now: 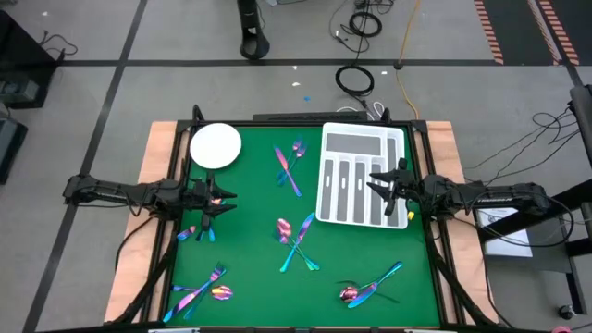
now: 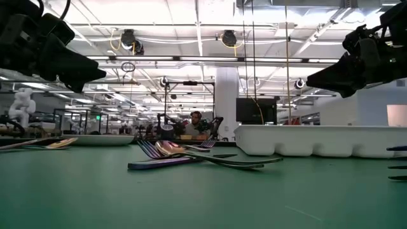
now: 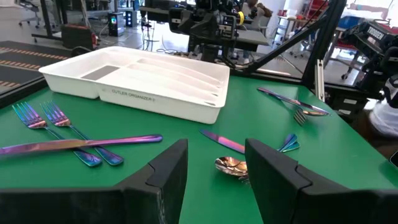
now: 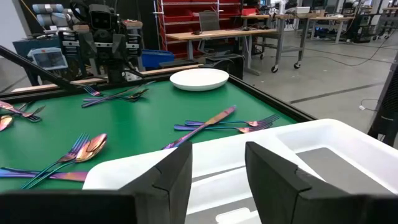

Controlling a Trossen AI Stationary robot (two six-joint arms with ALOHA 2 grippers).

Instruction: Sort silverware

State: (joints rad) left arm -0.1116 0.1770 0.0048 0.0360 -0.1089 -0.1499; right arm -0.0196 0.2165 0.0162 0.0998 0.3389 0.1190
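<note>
Several clusters of silverware [image 1: 296,242] lie scattered on the green counter [image 1: 250,277], none in the white tray [image 1: 361,176], which sits at the right side near a round white plate [image 1: 215,146] at the far left corner. Left gripper [image 1: 220,202] hovers over the counter's left part, fingers spread, grasping nothing. Right gripper [image 1: 379,183] hangs above the tray, fingers likewise apart and empty.

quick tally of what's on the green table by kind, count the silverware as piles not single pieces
white plate: 1
white tray: 1
silverware piles: 5
total: 7
</note>
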